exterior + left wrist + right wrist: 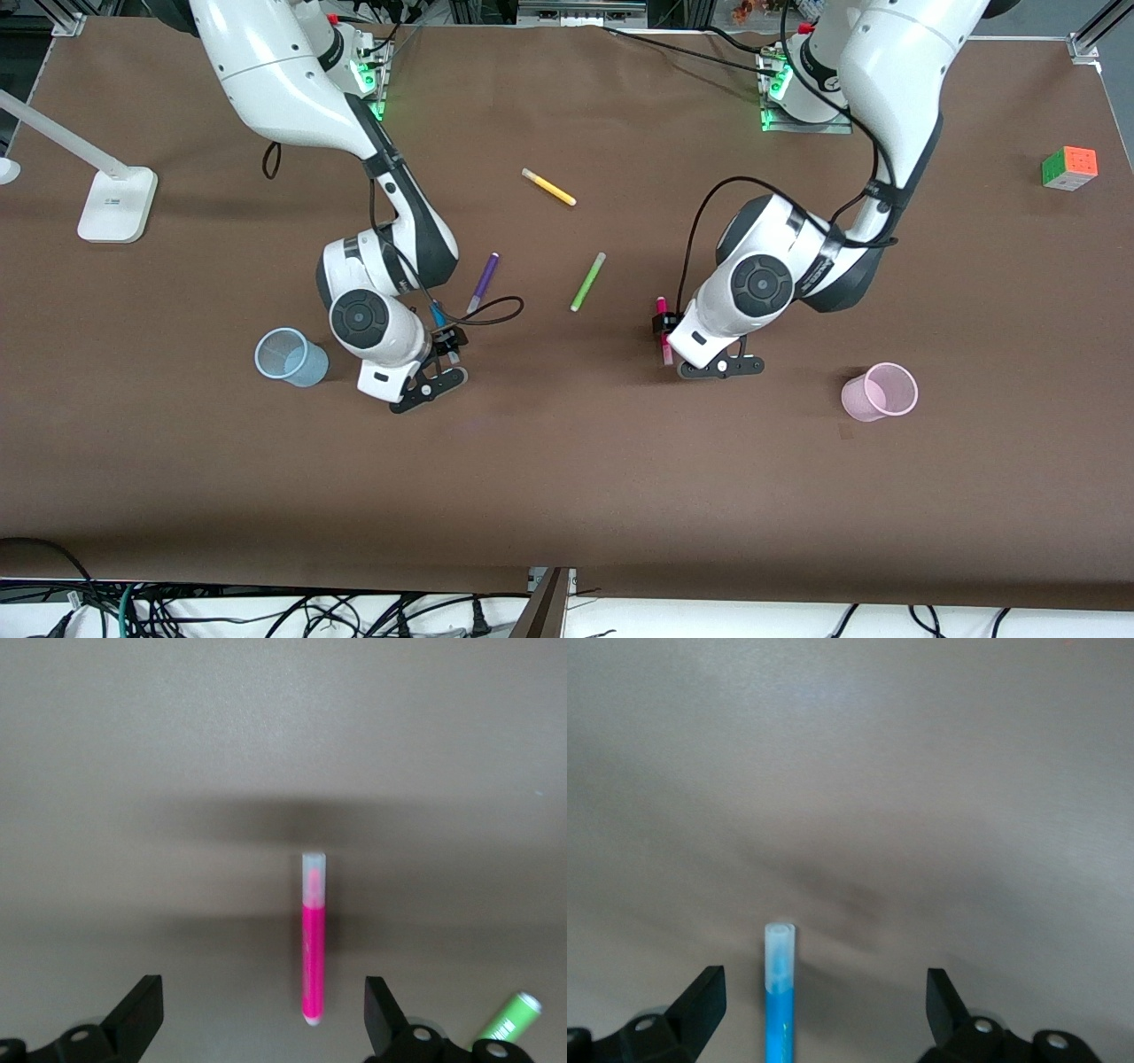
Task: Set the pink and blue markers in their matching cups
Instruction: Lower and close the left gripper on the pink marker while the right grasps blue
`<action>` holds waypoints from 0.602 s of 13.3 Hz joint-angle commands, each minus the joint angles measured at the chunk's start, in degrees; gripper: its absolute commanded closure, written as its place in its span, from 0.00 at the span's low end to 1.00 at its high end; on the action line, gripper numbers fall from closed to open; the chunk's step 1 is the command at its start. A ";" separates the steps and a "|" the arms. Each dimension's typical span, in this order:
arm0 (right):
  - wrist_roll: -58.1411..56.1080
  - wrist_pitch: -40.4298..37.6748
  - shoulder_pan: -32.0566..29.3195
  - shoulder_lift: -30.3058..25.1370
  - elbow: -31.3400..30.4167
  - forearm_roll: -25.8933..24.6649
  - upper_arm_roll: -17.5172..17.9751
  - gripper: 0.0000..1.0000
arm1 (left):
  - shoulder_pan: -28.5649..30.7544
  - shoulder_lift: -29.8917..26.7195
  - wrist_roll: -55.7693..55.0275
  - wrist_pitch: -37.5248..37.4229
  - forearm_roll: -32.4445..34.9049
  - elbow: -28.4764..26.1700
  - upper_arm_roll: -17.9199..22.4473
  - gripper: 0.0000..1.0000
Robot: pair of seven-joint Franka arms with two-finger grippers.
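Pink marker (313, 937) lies between the left gripper's (263, 1010) spread fingers; blue marker (780, 992) lies likewise between the right gripper's (824, 1005) parted fingers

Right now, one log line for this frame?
left gripper open over pink marker | right gripper open over blue marker | cups empty

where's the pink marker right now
The pink marker lies on the table between the open left gripper's fingers, with the green pen its closest neighbour.
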 commanded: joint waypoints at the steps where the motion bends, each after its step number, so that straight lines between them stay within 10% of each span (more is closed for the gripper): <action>1: 0.07 1.89 0.59 1.39 0.02 1.12 -0.04 0.00 | -0.84 2.94 -1.94 2.58 2.85 1.06 0.12 0.00; 4: 0.07 3.30 0.86 2.01 -0.25 1.12 -0.04 0.07 | -1.80 4.88 -5.10 4.69 2.85 1.06 0.12 0.00; 8: 0.15 3.30 1.03 2.27 -0.34 1.21 -0.04 0.60 | -2.95 6.82 -5.29 7.06 2.94 0.80 0.29 0.00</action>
